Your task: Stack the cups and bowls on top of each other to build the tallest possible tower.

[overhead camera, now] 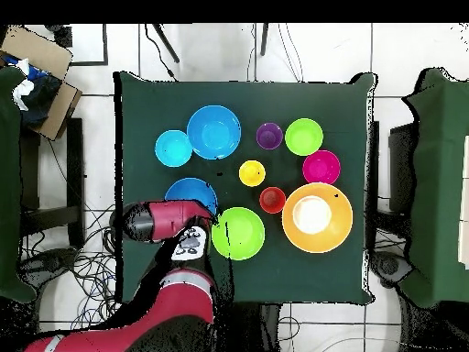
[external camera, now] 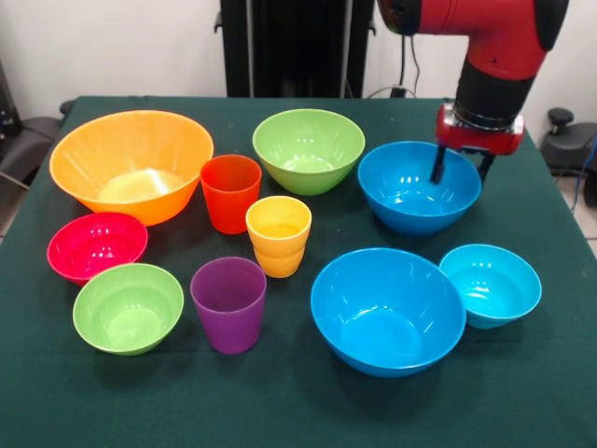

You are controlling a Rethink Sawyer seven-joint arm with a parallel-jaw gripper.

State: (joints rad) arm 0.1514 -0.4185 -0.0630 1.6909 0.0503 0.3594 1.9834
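Note:
All bowls and cups stand apart on the green table [external camera: 280, 411]; no tower shows. My gripper [external camera: 461, 175] is open, one finger inside and one outside the right rim of a large blue bowl [external camera: 410, 191]. In the overhead view my arm covers part of this bowl [overhead camera: 188, 192]. The second large blue bowl [external camera: 387, 308] and the small light-blue bowl [external camera: 490, 285] are nearer the camera. The huge orange-yellow bowl [external camera: 131, 163], medium green bowl [external camera: 308, 149], pink-red bowl [external camera: 96, 245] and small green bowl [external camera: 128, 306] lie left. The orange-red cup [external camera: 230, 191], yellow cup [external camera: 278, 233] and purple cup [external camera: 229, 303] stand upright mid-table.
The black pedestal [external camera: 294, 47] stands behind the table. In the overhead view a cardboard box [overhead camera: 41, 78] sits at the left, and dark green furniture stands at both sides of the table.

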